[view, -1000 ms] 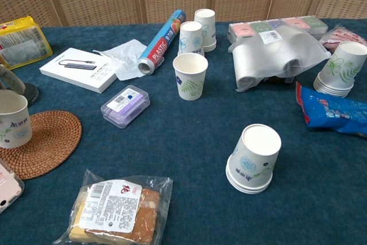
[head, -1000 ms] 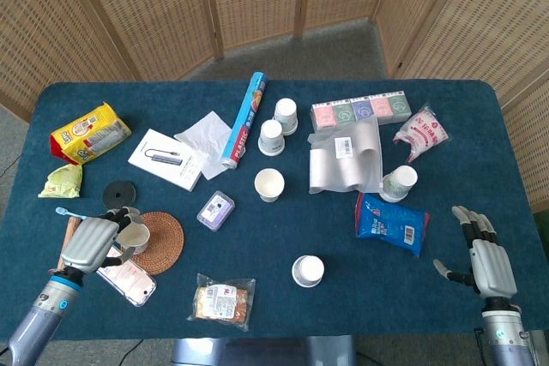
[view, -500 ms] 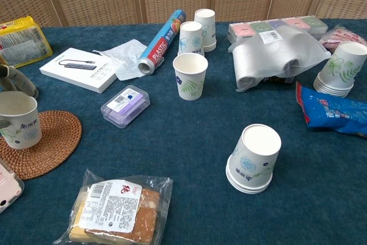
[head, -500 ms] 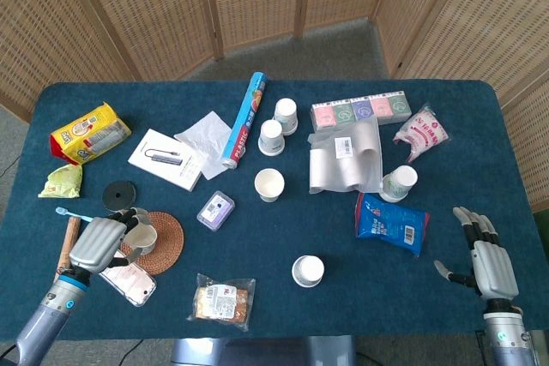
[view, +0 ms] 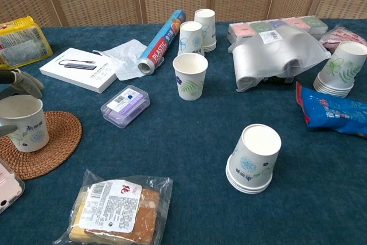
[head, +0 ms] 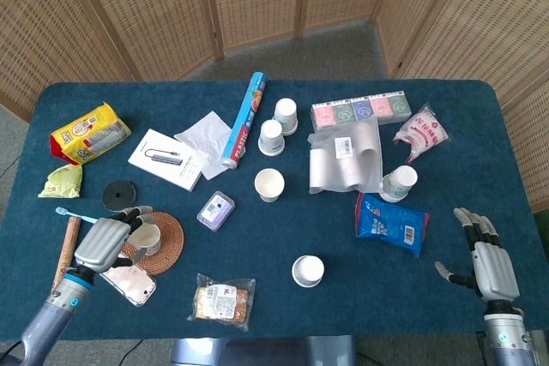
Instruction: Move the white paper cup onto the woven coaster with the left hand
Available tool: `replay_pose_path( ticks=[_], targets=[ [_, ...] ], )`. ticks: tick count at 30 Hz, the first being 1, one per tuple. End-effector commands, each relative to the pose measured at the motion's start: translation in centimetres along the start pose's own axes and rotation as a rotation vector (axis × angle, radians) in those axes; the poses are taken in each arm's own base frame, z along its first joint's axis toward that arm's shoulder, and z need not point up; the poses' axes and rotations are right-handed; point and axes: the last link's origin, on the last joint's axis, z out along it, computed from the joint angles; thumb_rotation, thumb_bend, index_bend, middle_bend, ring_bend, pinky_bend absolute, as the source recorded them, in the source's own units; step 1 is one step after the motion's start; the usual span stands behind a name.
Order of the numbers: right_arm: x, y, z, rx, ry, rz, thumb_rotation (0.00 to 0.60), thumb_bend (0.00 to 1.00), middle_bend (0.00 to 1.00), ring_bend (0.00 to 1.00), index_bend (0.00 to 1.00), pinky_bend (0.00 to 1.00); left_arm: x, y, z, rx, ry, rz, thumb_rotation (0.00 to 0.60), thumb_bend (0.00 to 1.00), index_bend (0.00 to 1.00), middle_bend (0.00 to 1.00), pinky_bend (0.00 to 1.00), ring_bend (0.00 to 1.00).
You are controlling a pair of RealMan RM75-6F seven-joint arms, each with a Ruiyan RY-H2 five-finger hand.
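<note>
The white paper cup (head: pixel 152 237) with a green leaf print stands upright on the round woven coaster (head: pixel 168 244) at the front left of the table. My left hand (head: pixel 101 243) holds it from the left, fingers (view: pixel 24 81) behind the cup (view: pixel 24 123) and thumb against its near side. In the chest view the cup sits over the left part of the coaster (view: pixel 54 139). My right hand (head: pixel 487 261) rests open at the front right, fingers spread, holding nothing.
A phone (head: pixel 129 280) and a snack packet (head: pixel 223 301) lie just in front of the coaster. A purple box (head: pixel 215 209), a white box (head: pixel 166 159), several other paper cups (head: pixel 269 183), a foil roll (head: pixel 245 120) and a blue packet (head: pixel 391 223) lie further off.
My left hand has carried the cup to the right, from the coaster's left edge to over the coaster. The right hand has not moved.
</note>
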Motion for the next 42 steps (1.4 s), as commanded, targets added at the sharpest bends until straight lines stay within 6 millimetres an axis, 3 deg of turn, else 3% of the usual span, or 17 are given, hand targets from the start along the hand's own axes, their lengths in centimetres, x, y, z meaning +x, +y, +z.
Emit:
replay_pose_path(
  ticks=[1,6,11,22,27,34,42],
  targets=[
    [0.0,0.0,0.0,0.000,0.001,0.000,0.600,0.25,0.00,0.00,0.00,0.00,0.0,0.0,-0.1,0.003,-0.005,-0.002,0.600,0.37,0.22,0.16,0.33,0.15],
    [0.1,-0.1,0.1,0.005,0.004,0.000,0.600,0.25,0.00,0.00,0.00,0.00,0.1,-0.1,-0.3,0.006,-0.036,0.005,0.600,0.37,0.08,0.04,0.10,0.01],
    [0.1,-0.1,0.1,0.007,0.001,0.001,0.600,0.25,0.00,0.00,0.00,0.00,0.2,0.0,-0.6,0.010,-0.076,0.010,0.600,0.37,0.01,0.00,0.01,0.00],
    [0.4,-0.4,0.0,0.017,0.007,0.005,0.600,0.25,0.00,0.00,0.00,0.00,2.1,1.1,-0.7,-0.031,-0.077,-0.007,0.499,0.37,0.00,0.00,0.00,0.00],
    [0.5,-0.4,-0.2,0.018,0.012,0.003,0.600,0.25,0.00,0.00,0.00,0.00,4.4,2.4,-1.2,-0.071,-0.026,-0.151,0.455,0.37,0.00,0.00,0.00,0.00],
    [1.7,-0.4,-0.1,0.019,0.047,-0.016,0.600,0.25,0.00,0.00,0.00,0.00,7.3,1.4,-2.9,-0.024,0.117,-0.136,0.464,0.37,0.00,0.00,0.00,0.00],
    [3.2,-1.0,0.1,0.031,0.100,-0.100,0.600,0.25,0.00,0.00,0.00,0.00,8.4,-0.8,-6.6,0.130,0.215,-0.080,0.494,0.37,0.06,0.00,0.00,0.00]
  ],
)
